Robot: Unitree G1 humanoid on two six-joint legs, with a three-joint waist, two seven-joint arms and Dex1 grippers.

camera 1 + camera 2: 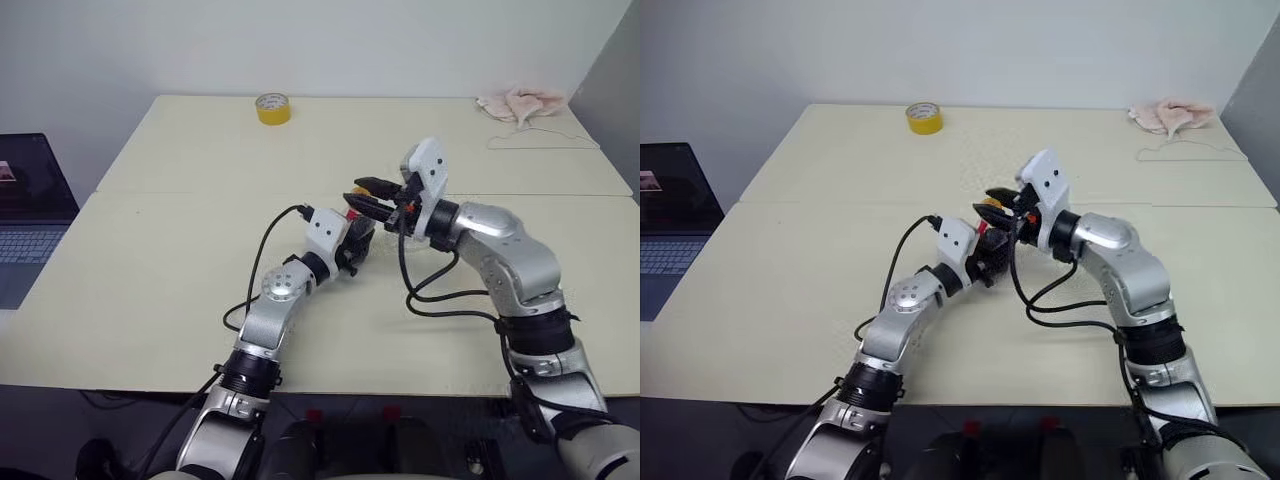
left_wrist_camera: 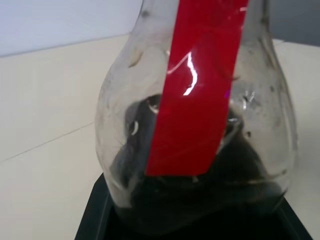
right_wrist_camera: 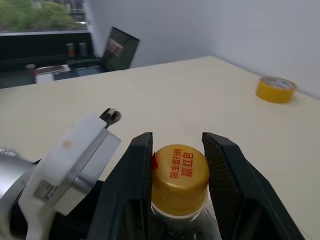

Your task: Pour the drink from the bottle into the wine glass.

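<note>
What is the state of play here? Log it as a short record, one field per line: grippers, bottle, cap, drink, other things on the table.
left gripper: shut on the bottle's body, holding it upright over the table
right gripper: shut on the cap, one finger on each side
bottle: clear, with a red label
cap: yellow, still on
drink: none to be seen in the bottle
tape roll: yellow, at the far edge
cloth: crumpled, at the far right corner
laptop: open, off to the left
</note>
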